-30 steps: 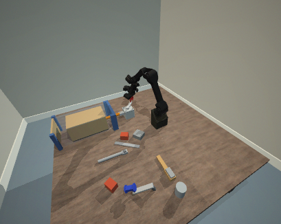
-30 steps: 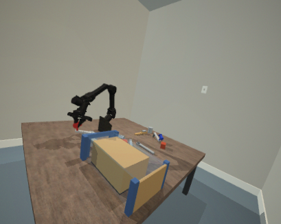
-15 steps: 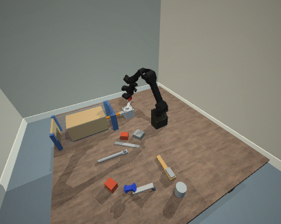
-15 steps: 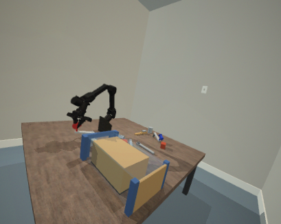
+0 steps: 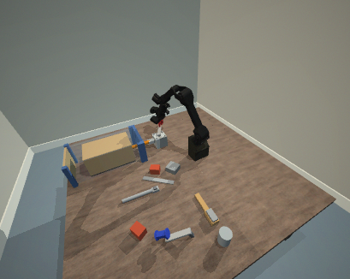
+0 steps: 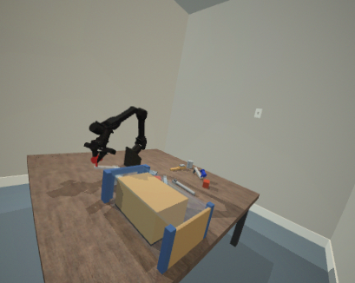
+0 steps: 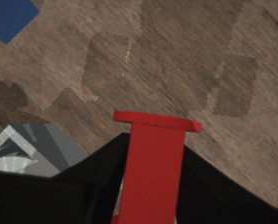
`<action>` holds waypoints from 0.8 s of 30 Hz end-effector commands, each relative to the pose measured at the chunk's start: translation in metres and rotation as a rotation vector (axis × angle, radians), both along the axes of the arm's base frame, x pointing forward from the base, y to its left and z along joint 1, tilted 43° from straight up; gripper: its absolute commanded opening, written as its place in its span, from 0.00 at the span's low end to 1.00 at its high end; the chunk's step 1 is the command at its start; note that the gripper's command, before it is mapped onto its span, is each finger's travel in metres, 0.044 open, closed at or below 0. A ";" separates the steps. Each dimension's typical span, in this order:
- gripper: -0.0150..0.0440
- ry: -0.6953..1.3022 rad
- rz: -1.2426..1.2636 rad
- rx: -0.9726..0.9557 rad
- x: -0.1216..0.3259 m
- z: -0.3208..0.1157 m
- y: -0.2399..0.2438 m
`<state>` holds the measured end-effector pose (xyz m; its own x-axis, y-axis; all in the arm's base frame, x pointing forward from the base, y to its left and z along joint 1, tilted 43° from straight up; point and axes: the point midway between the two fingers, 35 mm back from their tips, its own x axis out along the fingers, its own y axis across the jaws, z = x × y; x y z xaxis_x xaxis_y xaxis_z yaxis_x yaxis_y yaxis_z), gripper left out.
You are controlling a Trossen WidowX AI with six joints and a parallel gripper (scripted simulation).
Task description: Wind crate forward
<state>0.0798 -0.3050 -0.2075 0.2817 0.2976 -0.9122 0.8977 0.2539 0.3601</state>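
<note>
Pincer (image 5: 159,121) (image 6: 95,157) (image 7: 148,143) is clamped on the red grip (image 5: 161,123) (image 6: 95,160) (image 7: 152,175) of the winch handle, up above the desk (image 5: 254,184) (image 6: 62,217) (image 7: 190,50). Handle's pale arm (image 5: 159,129) (image 6: 107,167) runs from the grip over the winch (image 5: 161,141) (image 7: 55,145), far side of the desk, left of the arm base. Can't confirm key seating from these angles. Orange strap (image 5: 140,145) runs from winch left through the mouth. Crate (image 5: 110,156) (image 6: 151,195) is inside the clear-panelled cubby, sitting flat, no visible tilt. Its right end is close to the blue frame (image 5: 138,145) (image 6: 106,187) at the mouth; can't tell if they touch. Left end of the cubby has blue posts (image 5: 69,176) (image 6: 167,249) with a tan board (image 5: 68,163) (image 6: 189,238) between, only a small gap from the crate. Loose stuff, top view: small red block (image 5: 155,169) and grey block (image 5: 173,167) side by side nearer than the winch, then a flat pale bar (image 5: 158,181), then a long grey wrench-like tool (image 5: 139,195). Near side, left to right: red cube (image 5: 138,230), blue-knobbed crank (image 5: 179,234), wooden-handled tool (image 5: 206,209) a bit farther back, grey cylinder (image 5: 224,236) upright.
</note>
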 end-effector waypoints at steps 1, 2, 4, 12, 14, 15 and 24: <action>0.25 -0.027 0.016 -0.016 0.018 -0.004 -0.006; 0.25 -0.028 0.016 -0.016 0.019 -0.004 -0.006; 0.25 -0.028 0.016 -0.016 0.021 -0.005 -0.007; 0.25 -0.029 0.016 -0.016 0.030 -0.005 -0.009; 0.25 -0.029 0.016 -0.016 0.032 -0.006 -0.010; 0.25 -0.029 0.016 -0.016 0.033 -0.006 -0.010; 0.25 -0.030 0.016 -0.016 0.043 -0.006 -0.012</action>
<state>0.1055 -0.3159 -0.2118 0.2819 0.2884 -0.9151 0.8964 0.2608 0.3583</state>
